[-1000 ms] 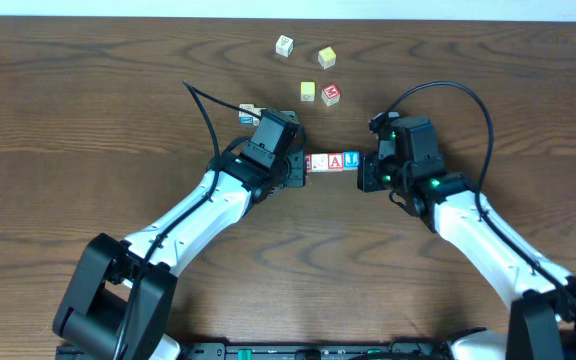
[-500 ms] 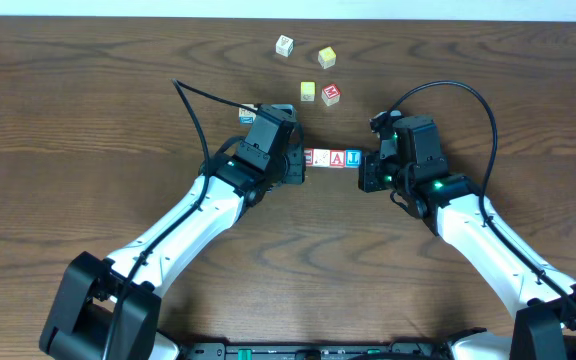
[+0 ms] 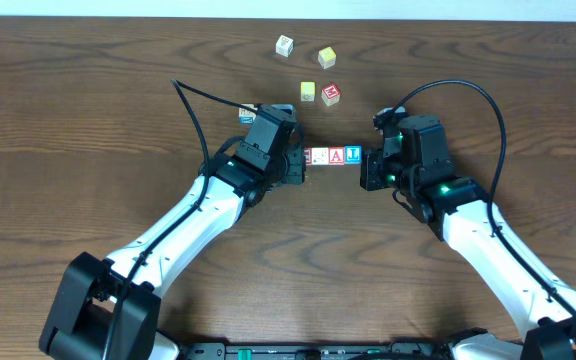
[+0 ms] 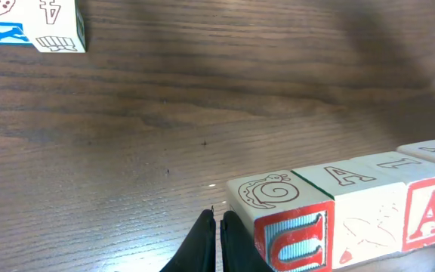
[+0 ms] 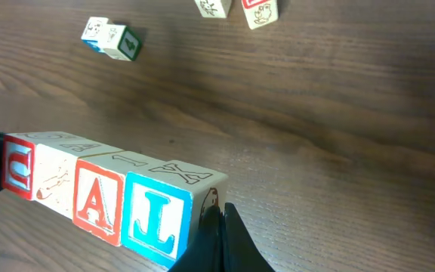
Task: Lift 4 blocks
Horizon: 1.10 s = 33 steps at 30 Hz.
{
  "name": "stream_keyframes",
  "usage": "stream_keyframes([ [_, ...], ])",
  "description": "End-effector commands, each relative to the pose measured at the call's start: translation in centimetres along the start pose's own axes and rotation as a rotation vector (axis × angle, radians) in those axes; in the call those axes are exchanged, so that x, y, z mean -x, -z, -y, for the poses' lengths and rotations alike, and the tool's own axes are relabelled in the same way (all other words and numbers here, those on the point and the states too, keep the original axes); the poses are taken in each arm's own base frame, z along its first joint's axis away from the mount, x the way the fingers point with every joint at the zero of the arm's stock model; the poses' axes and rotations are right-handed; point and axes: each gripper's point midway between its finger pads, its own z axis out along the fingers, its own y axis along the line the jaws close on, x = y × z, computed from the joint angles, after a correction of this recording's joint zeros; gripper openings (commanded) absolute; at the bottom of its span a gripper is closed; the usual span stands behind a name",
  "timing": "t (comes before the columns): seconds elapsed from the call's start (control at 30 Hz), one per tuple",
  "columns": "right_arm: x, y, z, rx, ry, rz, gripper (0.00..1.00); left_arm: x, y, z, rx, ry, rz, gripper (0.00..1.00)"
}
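Four-block row (image 3: 334,157), lying in a straight line near the middle of the tabletop (image 3: 88,120) between my two arms. The left fingers (image 4: 206,245) are pressed together into one blunt tip and set against the outer face of the red-framed C block (image 4: 302,242). The right fingers (image 5: 236,245), likewise pressed together, bear on the outer face of the blue-lettered block (image 5: 157,219). Neither pinches anything. The whitish block (image 5: 51,177) and the red-framed A block (image 5: 97,200) sit in between, untouched, so I judge that inward push from both ends must carry all four at once (such a row buckles if the push slackens). Whether the row has cleared the wood I cannot tell. The pair of white cubes (image 4: 32,26) lies well apart.
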Motion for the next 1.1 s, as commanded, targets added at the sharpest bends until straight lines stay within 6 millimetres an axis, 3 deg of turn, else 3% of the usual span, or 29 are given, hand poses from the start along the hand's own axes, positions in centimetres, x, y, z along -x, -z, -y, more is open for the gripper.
stream_keyframes([
  [0.0, -0.4, 0.7, -6.1, 0.237, 0.048, -0.039, 0.01, -0.1, 1.1, 4.5, -0.176, -0.037, -0.018, 0.07],
  [0.8, -0.4, 0.7, -6.1, 0.238, 0.047, -0.040, 0.01, 0.6, 2.7, 5.0, -0.192, -0.042, 0.013, 0.07],
  [1.07, 0.2, 1.7, -6.4, 0.245, 0.053, -0.013, 0.01, 0.6, 2.7, 4.9, -0.192, -0.042, 0.013, 0.07],
])
